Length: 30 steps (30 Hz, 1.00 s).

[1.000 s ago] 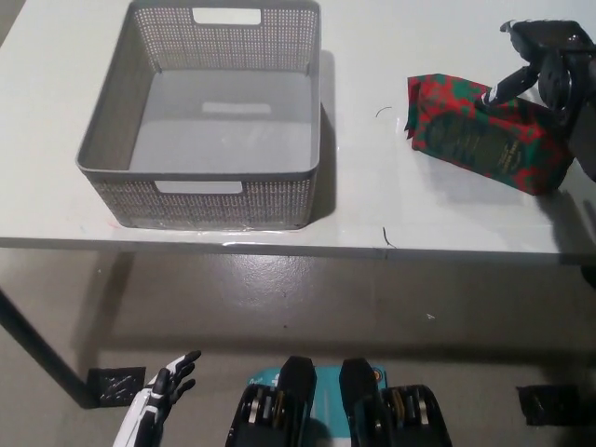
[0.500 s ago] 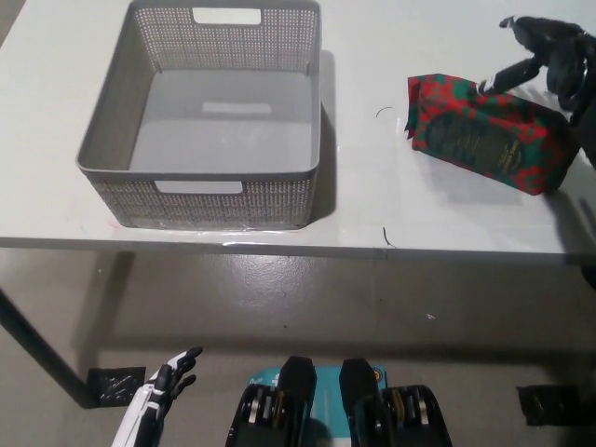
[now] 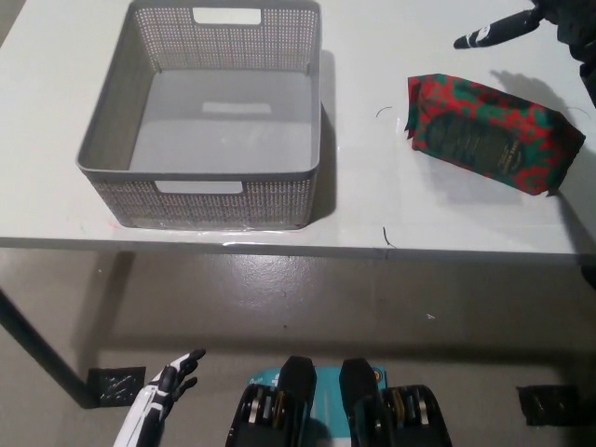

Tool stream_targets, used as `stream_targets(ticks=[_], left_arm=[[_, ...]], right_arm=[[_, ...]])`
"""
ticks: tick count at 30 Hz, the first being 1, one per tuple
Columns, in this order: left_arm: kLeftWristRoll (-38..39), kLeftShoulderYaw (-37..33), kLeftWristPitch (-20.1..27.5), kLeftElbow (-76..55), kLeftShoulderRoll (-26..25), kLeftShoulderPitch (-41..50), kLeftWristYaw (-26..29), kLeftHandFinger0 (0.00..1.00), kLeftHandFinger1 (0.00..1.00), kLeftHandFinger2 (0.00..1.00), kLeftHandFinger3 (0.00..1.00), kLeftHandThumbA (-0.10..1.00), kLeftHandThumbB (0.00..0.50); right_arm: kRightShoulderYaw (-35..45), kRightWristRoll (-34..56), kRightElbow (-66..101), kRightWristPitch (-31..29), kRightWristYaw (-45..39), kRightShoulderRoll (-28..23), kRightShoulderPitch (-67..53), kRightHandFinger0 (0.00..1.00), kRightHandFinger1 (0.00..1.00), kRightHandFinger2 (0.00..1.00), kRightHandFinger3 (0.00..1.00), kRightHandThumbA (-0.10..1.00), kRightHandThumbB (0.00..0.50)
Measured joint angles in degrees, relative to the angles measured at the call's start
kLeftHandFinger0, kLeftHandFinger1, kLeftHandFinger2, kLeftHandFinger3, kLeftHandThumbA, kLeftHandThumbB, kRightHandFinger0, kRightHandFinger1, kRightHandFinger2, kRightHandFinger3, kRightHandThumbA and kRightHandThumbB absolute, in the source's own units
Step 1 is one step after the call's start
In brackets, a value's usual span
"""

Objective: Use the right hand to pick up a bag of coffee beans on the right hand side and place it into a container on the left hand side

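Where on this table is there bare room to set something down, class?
Free: the strip between the basket and the coffee bag, the front edge below the bag, and the basket's floor. Crowded: the far right corner, where the right hand hovers above the bag. The left hand hangs below the table.

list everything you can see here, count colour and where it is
basket: 1, grey, perforated walls with handle slots, nothing in it, left part of the table
coffee bag: 1, red and green with a dark label, lying flat on the right part of the table, apart from the basket
table: 1, white, fills the upper part of the view
floor patches: 2, black, on the grey floor at lower left and lower right
left hand: 1, white with dark fingers, resting low at bottom left, below the table edge, holding nothing
right hand: 1, black, top right corner above the bag, not touching it; mostly out of frame
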State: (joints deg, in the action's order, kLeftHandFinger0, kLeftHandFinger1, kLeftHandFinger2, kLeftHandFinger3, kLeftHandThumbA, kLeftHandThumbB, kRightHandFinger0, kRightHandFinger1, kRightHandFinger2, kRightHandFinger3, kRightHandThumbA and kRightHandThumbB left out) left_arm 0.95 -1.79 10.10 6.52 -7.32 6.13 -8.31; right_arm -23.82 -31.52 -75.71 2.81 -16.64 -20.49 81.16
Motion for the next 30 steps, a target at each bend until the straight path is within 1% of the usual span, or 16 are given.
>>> stream_targets(ticks=[3,5,7,9,11,13,19,20,26,29,30], left_arm=[[-0.01,-0.04,-0.2,0.0,-0.04,0.0,0.0,1.0,1.0,1.0,1.0,1.0,0.24],[0.0,-0.06,-0.26,0.0,-0.05,0.01,0.0,1.0,1.0,1.0,1.0,1.0,0.231],[-0.01,-0.09,-0.27,0.0,-0.07,0.01,-0.01,1.0,1.0,1.0,1.0,1.0,0.24],[0.0,-0.14,-0.3,0.0,-0.11,0.0,-0.01,1.0,1.0,1.0,1.0,1.0,0.239],[0.0,-0.17,-0.32,0.0,-0.16,0.0,-0.02,1.0,1.0,1.0,1.0,1.0,0.24],[0.01,-0.2,-0.31,0.0,-0.24,-0.02,-0.03,1.0,1.0,1.0,1.0,1.0,0.231],[0.01,-0.5,-0.31,0.02,-0.38,-0.14,-0.07,1.0,1.0,1.0,1.0,1.0,0.242],[0.01,-0.55,-0.32,0.02,-0.41,-0.18,-0.07,1.0,1.0,1.0,1.0,1.0,0.243],[0.01,-0.88,-0.34,0.04,-0.65,-0.49,-0.09,1.0,1.0,1.0,1.0,1.0,0.235],[0.0,-1.15,-0.35,0.04,-0.88,-0.79,-0.1,1.0,1.0,1.0,1.0,1.0,0.229],[0.0,-1.22,-0.35,0.04,-0.93,-0.83,-0.1,1.0,1.0,1.0,1.0,1.0,0.228]], right_arm=[[-0.04,0.07,-0.01,-0.03,-0.37,0.02,-0.02,1.0,1.0,1.0,1.0,1.0,0.5],[-0.08,0.09,-0.06,-0.03,-0.41,0.04,-0.06,1.0,1.0,1.0,1.0,1.0,0.5],[-0.11,0.1,-0.14,-0.03,-0.43,0.06,-0.19,1.0,1.0,1.0,1.0,1.0,0.5],[-0.17,0.12,-0.2,-0.03,-0.43,0.06,-0.44,1.0,1.0,1.0,1.0,1.0,0.493],[-0.36,0.11,-0.39,-0.03,-0.43,0.07,-0.79,1.0,1.0,1.0,1.0,1.0,0.5],[-0.67,0.1,-0.61,-0.03,-0.43,0.09,-1.23,1.0,1.0,1.0,1.0,1.0,0.499],[-0.79,0.34,-0.99,-0.01,-0.43,0.43,-3.52,1.0,1.0,1.0,1.0,1.0,0.499],[-0.79,0.4,-1.09,0.0,-0.43,0.52,-3.93,1.0,1.0,1.0,1.0,1.0,0.494],[-0.65,0.94,-1.58,0.02,-0.43,1.04,-5.7,1.0,1.0,1.0,1.0,1.0,0.5],[-0.65,1.01,-1.82,0.03,-0.42,1.33,-5.96,1.0,1.0,1.0,1.0,1.0,0.486],[-0.65,1.03,-1.84,0.03,-0.41,1.37,-5.99,1.0,1.0,1.0,1.0,1.0,0.494]])
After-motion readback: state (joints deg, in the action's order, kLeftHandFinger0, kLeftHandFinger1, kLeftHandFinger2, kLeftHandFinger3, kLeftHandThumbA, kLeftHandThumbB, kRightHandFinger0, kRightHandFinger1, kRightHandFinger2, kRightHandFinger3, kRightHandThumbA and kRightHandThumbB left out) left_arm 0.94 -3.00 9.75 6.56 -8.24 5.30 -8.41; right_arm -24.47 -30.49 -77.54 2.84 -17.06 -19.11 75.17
